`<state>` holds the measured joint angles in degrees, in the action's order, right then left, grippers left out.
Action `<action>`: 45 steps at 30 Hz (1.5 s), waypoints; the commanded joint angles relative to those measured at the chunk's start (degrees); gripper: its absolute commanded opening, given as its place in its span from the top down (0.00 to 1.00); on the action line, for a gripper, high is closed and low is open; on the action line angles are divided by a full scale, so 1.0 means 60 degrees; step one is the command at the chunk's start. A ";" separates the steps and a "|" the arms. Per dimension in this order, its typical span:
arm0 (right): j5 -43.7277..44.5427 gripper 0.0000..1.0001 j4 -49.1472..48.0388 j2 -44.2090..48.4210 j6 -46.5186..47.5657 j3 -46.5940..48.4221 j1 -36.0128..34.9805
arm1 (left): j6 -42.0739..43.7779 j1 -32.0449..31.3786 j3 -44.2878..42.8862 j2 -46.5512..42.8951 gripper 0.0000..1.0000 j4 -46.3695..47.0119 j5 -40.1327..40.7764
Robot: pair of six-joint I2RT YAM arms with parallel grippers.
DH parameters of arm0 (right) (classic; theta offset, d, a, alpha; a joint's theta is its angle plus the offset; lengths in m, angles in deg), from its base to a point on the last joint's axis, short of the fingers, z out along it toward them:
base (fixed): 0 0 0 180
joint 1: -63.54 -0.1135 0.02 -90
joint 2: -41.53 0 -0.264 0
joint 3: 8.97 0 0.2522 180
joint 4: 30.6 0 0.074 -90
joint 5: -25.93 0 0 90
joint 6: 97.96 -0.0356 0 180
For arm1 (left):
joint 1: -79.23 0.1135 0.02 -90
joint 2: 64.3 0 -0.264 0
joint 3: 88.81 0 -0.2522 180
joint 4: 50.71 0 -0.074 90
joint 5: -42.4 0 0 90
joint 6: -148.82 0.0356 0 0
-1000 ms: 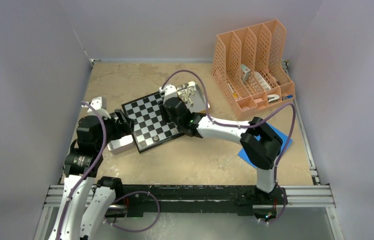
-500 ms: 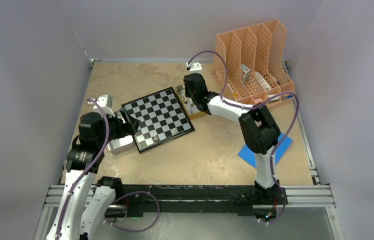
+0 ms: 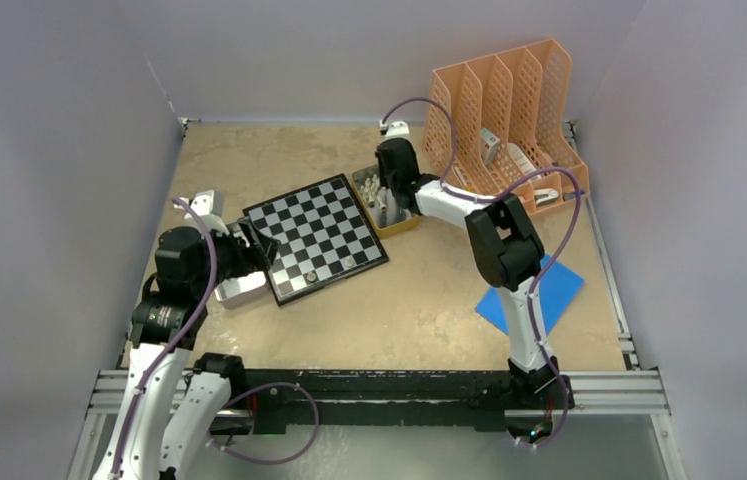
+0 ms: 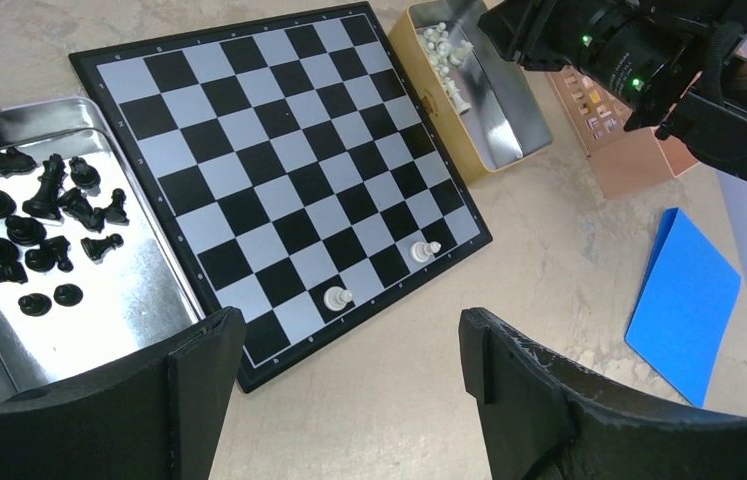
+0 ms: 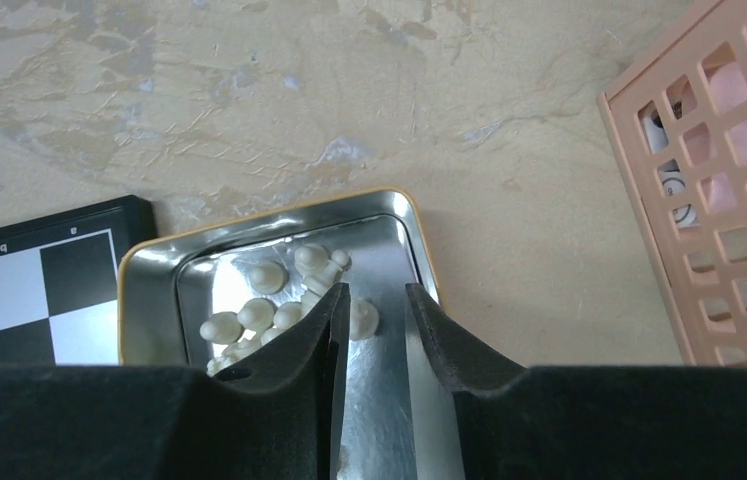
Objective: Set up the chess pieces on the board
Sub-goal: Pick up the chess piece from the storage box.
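On the left little has changed: the left fingers stay spread wide with nothing between them, hanging over the near edge of the board. The steel tray of black pieces lies just beyond their left finger, and two pale pieces stand on the squares just ahead of the gap. The real change is on the right. A second ago the right arm lay across the far side of the board; it has since swung away to the gold-rimmed tray, which we take to mean one pale piece is placed and the next pick is under way. Most of both sets are still in their trays, so we judge the setup to be at an early stage. As for pose, the left arm is folded in close, wrist tipped down toward the board. The right arm is stretched far forward, wrist tilted well away from straight down. The right fingers have drawn close, leaving a narrow slot over the heap of pale pieces in the tray. One of them sits at the fingertips, and we cannot tell whether it is pinched yet. The board's corner lies to their left, the peach file rack to their right, and bare tabletop beyond.
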<state>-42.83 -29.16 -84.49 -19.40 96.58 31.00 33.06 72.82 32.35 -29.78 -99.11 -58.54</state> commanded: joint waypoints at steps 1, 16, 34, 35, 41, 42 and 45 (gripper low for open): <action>-0.0281 0.71 -0.0090 -0.0137 0.0209 0.0581 0.0024 | 0.0192 0.0058 0.0059 0.0000 0.22 0.0460 -0.0140; -0.0480 0.80 -0.0012 -0.0708 0.0307 0.0861 0.0118 | 0.0192 0.0058 0.0057 0.0042 0.22 0.0455 -0.0082; -0.0188 0.94 -0.0136 0.0829 0.0183 -0.0118 0.0119 | 0.0178 0.0058 0.0057 0.0073 0.22 0.0440 -0.0054; -0.0200 0.94 -0.0131 0.0994 0.0157 -0.0237 0.0107 | 0.0177 0.0058 0.0057 0.0067 0.22 0.0431 -0.0039; -0.0562 0.94 -0.0115 0.2240 -0.0253 -0.1341 -0.0055 | 0.0163 0.0058 0.0057 0.0069 0.22 0.0425 -0.0033; -0.0598 0.94 -0.0115 0.2467 -0.0304 -0.1547 -0.0120 | 0.0162 0.0058 0.0057 0.0063 0.22 0.0425 -0.0035; -0.0679 0.94 -0.0128 0.3129 -0.0516 -0.2217 -0.0382 | 0.0162 0.0058 0.0057 0.0063 0.22 0.0425 -0.0037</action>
<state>-45.81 -28.63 -71.37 -20.13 87.12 30.81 33.06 72.82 32.35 -29.40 -98.87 -58.52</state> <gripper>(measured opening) 0.103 0.781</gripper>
